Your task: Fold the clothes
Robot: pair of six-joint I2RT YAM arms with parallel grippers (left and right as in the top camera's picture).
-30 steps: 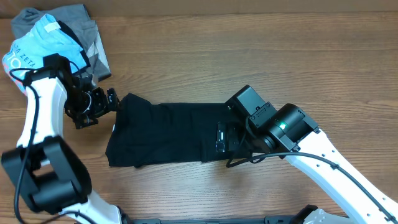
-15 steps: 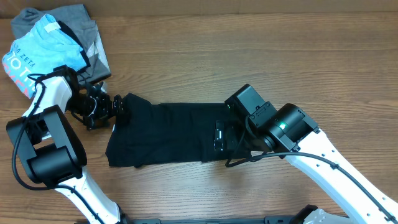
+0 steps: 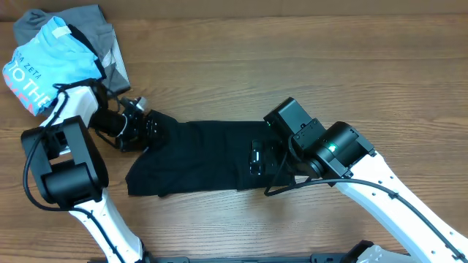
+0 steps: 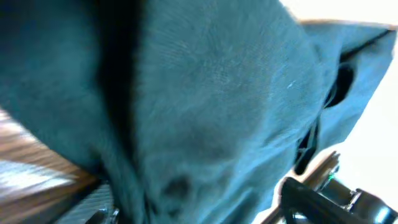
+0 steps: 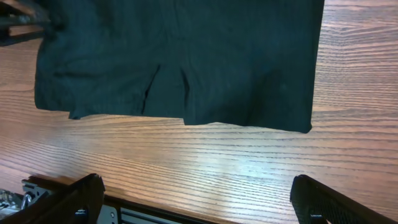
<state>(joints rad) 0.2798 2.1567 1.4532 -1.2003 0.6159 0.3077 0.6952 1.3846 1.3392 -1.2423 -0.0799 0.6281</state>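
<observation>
Two robot arms reach over a brown wooden tabletop (image 3: pixel 292 58). Across its middle lies a plain black short-sleeved T-shirt of soft fabric (image 3: pixel 205 157), already folded into a long, narrow band running left to right.

The main change is on the left. A second ago the left hand (image 3: pixel 146 130) sat just off the shirt's left end, over bare wood. It has since swung inward and now sits on the band's upper left corner, and that end of the cloth looks bunched and drawn slightly toward the centre. The left wrist view is filled with blurred dark fabric close to the lens, but those fingers are still wide apart, not clamped on the cloth. This probably means the next fold, carrying the left end over the middle, is starting.

The right hand (image 3: pixel 257 159) has barely moved. It is over the right part of the band, fingers spread wide, gripping nothing, with the shirt's near edge just beyond it.

A light blue printed shirt (image 3: pixel 44 55) and a grey garment (image 3: pixel 88 18) are heaped in the far left corner, apart from the black shirt.
</observation>
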